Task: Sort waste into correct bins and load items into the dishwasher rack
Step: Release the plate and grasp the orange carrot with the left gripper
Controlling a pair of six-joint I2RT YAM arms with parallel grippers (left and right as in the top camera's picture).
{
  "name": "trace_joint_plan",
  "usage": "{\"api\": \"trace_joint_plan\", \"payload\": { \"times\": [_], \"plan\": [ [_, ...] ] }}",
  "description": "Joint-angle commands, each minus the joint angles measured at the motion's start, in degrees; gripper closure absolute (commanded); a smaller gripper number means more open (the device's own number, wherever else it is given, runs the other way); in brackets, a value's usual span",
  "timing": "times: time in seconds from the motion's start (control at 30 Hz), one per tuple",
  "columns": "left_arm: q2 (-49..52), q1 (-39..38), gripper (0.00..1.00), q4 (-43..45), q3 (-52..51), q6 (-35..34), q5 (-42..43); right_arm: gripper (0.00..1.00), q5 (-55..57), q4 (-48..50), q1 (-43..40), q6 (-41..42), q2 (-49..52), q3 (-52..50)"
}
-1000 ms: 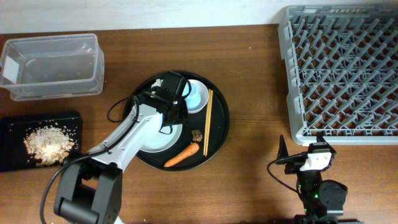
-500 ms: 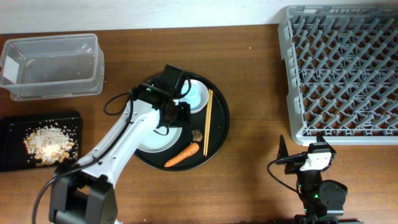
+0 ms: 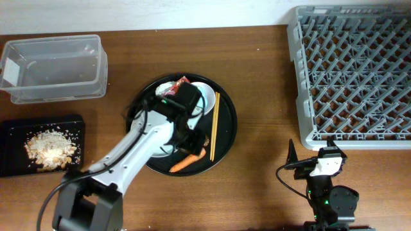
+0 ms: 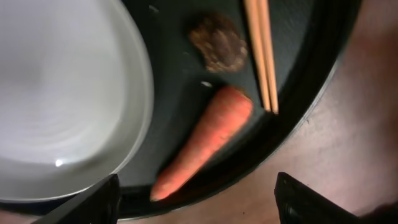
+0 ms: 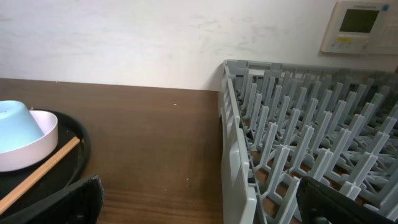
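My left gripper (image 4: 199,210) hangs open over the near edge of the round black tray (image 3: 229,131), its fingers either side of the orange carrot (image 4: 208,140) (image 3: 187,162), not touching it. The brown lump (image 4: 217,42) and the chopsticks (image 4: 261,53) lie just beyond, and the pale plate (image 4: 62,93) lies to the left. A red wrapper (image 3: 182,81) and white tissue (image 3: 167,87) sit at the tray's far edge. The light-blue cup (image 5: 12,127) rests in the pinkish-white bowl (image 5: 34,146). My right gripper (image 5: 199,208) is open and empty, held well above the table beside the rack (image 5: 298,124).
The clear tub (image 3: 54,67) stands at the far left. Below it the shallow black tray (image 3: 13,131) holds rice crumbs (image 3: 50,146). The grey rack (image 3: 353,70) fills the right rear. My left arm (image 3: 128,151) crosses the round tray's left half.
My left gripper has opened and swung from the plate and cup towards the near edge, now over the carrot. The wrapper and tissue have come into sight. The right arm has stayed still.
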Motion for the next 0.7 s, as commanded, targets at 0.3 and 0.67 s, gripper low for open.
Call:
{"api": "trace_joint_plan", "payload": {
  "times": [0.3, 0.67],
  "plan": [
    [-0.7, -3.6, 0.31, 8.4, -7.6, 3.2, 0.2, 0.02, 0.3, -0.3, 0.3, 0.3, -0.4, -0.3],
    [-0.6, -3.6, 0.32, 14.3, -13.9, 3.1, -0.4, 0.02, 0.3, -0.3, 0.3, 0.3, -0.4, -0.3]
  ]
}}
